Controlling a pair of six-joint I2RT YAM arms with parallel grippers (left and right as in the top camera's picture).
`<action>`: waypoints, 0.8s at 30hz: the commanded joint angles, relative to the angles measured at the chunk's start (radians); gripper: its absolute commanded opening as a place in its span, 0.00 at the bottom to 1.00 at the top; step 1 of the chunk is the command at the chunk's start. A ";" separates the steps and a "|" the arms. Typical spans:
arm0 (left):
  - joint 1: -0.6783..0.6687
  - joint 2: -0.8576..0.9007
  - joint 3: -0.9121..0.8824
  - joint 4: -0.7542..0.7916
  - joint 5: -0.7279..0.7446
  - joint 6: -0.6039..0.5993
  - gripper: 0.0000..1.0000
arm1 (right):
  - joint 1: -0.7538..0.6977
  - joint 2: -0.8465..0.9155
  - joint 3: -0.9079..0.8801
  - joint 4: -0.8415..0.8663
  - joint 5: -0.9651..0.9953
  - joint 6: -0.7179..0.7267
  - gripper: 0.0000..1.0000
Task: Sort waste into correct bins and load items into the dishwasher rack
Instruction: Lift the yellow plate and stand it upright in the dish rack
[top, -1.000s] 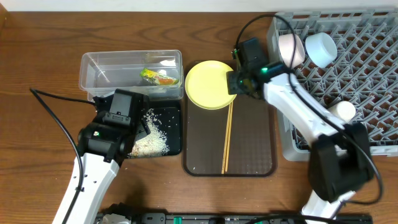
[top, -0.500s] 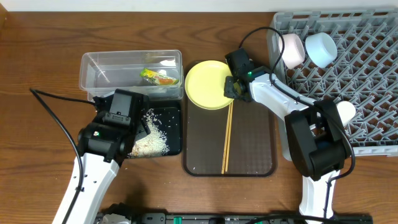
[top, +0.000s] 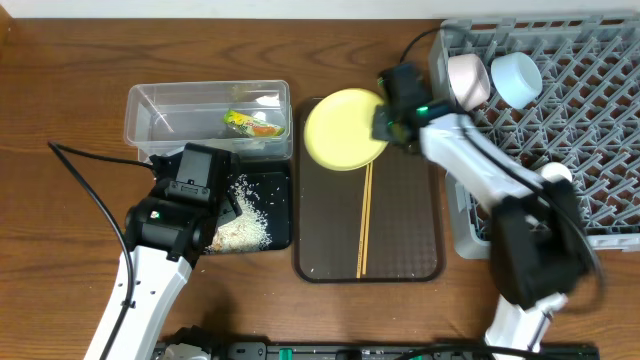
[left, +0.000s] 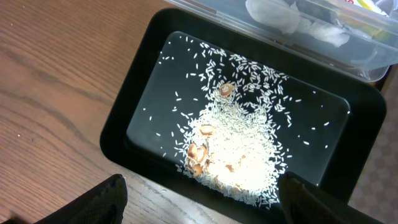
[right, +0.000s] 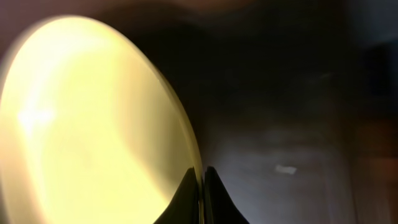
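My right gripper (top: 384, 126) is shut on the right rim of the pale yellow plate (top: 343, 130), which hangs tilted over the far end of the brown serving tray (top: 400, 250). In the right wrist view the fingertips (right: 189, 193) pinch the plate's (right: 93, 124) edge. Two chopsticks (top: 365, 220) lie on the serving tray. My left gripper (left: 205, 208) stands open over the black tray (left: 124, 118) of rice (left: 239, 155). The clear tub (top: 160, 115) holds the green-yellow wrapper (top: 255, 123). In the grey rack (top: 580, 130) sit a pink bowl (top: 466, 80), a blue bowl (top: 516, 77) and a white cup (top: 555, 176).
The clear tub's (left: 298, 25) near wall borders the black tray's far side. The rack's left wall stands right of the serving tray. Bare wooden table (top: 60, 230) lies to the left, and a black cable (top: 95, 200) runs across it.
My right gripper has closed on the plate's rim and raised it off the serving tray, shifting it slightly up and right. The left arm has not moved.
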 joint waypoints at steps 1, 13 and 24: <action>0.006 0.002 0.019 -0.002 -0.009 -0.008 0.80 | -0.061 -0.179 0.028 -0.040 0.116 -0.141 0.01; 0.006 0.002 0.019 -0.001 -0.009 -0.009 0.80 | -0.274 -0.439 0.028 -0.127 0.624 -0.736 0.01; 0.006 0.002 0.019 -0.002 -0.008 -0.008 0.80 | -0.301 -0.389 0.026 -0.312 0.787 -0.655 0.01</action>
